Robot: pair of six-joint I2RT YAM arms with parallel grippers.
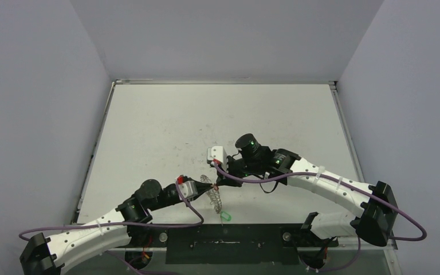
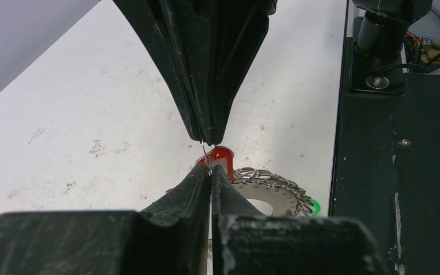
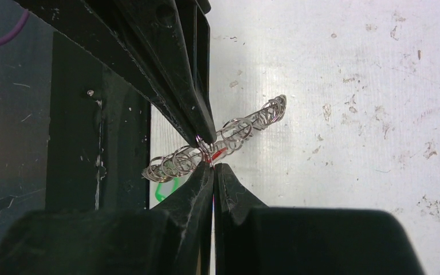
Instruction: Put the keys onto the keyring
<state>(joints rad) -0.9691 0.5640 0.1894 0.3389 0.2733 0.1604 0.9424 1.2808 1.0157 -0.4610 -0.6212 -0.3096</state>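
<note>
The keyring [image 3: 246,123] hangs tilted between both grippers, edge-on in the right wrist view and flat-faced [image 2: 275,192] in the left wrist view. My left gripper [image 2: 211,169] is shut on a thin wire loop at its fringe. Just behind that loop sits the red tag [image 2: 222,156]. My right gripper [image 3: 212,166] is shut tip to tip against the left one, with red showing between its fingers [image 3: 195,189]. The green tag [image 1: 225,216] lies under the ring's low end [image 3: 163,190]. In the top view the two grippers meet above the keyring [image 1: 215,196].
The black base plate [image 1: 229,240] runs along the near edge, close under the keyring. Its edge shows beside the ring [image 2: 378,189]. The white table [image 1: 206,114] is scuffed. Grey walls enclose the back and sides.
</note>
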